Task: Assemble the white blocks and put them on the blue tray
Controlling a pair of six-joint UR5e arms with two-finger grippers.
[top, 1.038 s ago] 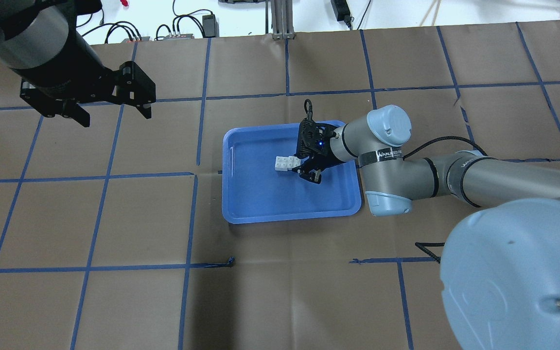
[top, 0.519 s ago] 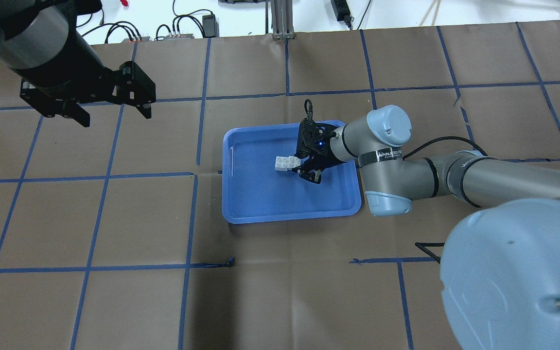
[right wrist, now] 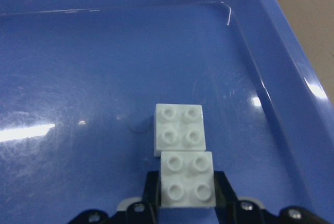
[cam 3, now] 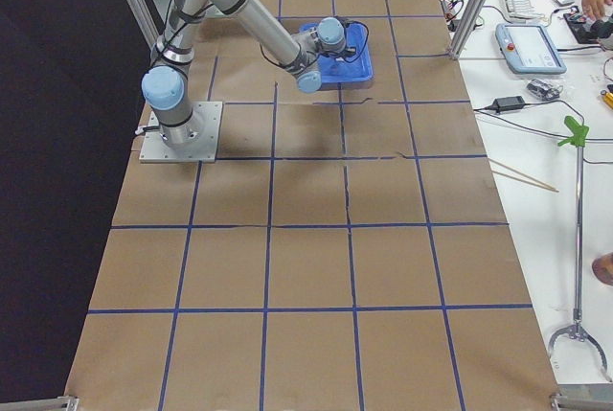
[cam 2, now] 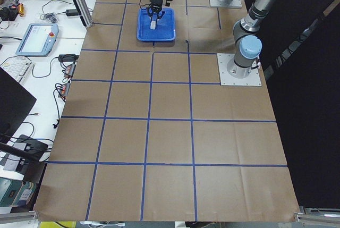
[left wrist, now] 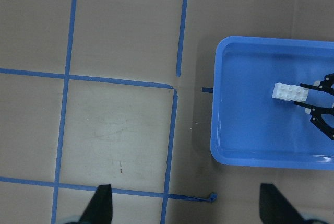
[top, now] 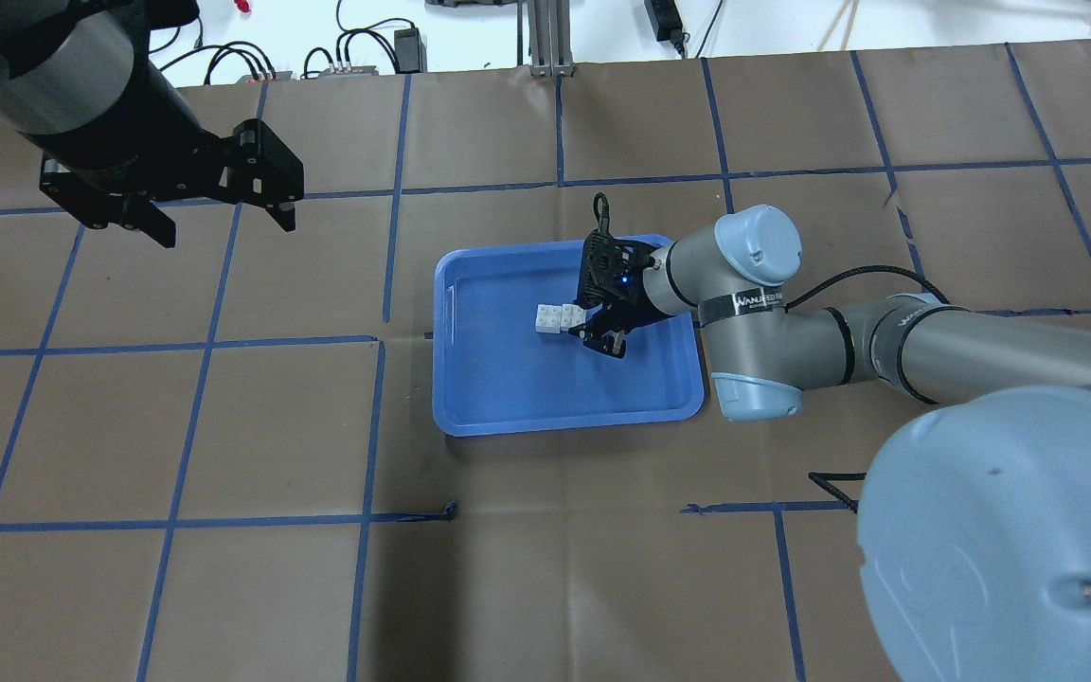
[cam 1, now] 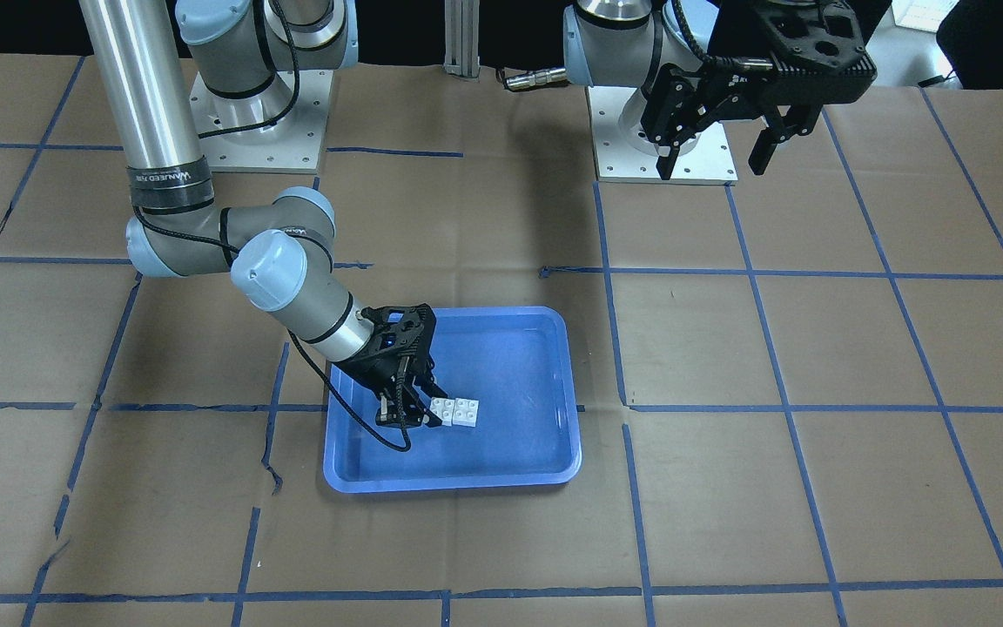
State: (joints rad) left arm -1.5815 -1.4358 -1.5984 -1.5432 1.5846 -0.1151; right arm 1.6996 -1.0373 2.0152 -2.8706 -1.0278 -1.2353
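Where the blocks lay: two small white square plastic toy bricks (right wrist: 182,156), four studs on each, sat end to end on the floor of the shallow rectangular blue plastic tray (top: 508,388), near its middle
Right gripper (right wrist: 187,190): clamped on the nearer brick, one black finger against each side wall
Left gripper (top: 225,227): spread wide and empty, hanging high over the brown paper table (top: 223,426), well apart from the tray
Handling: probably very light, rigid and smooth-sided, so a pinch could slip or twist; hardly fragile
Where to hold: the flat opposite side walls below the studs looked best, which was where the fingers sat
Joint: whether the two bricks were pressed together or merely touching could not be told
Right wrist view: most clearly showed the studs, the finger contact and the seam between the bricks
Front and overhead views: gave the bricks' place within the tray rim and the idle left gripper, which the right wrist view lacked
Side views: too small to judge either grip
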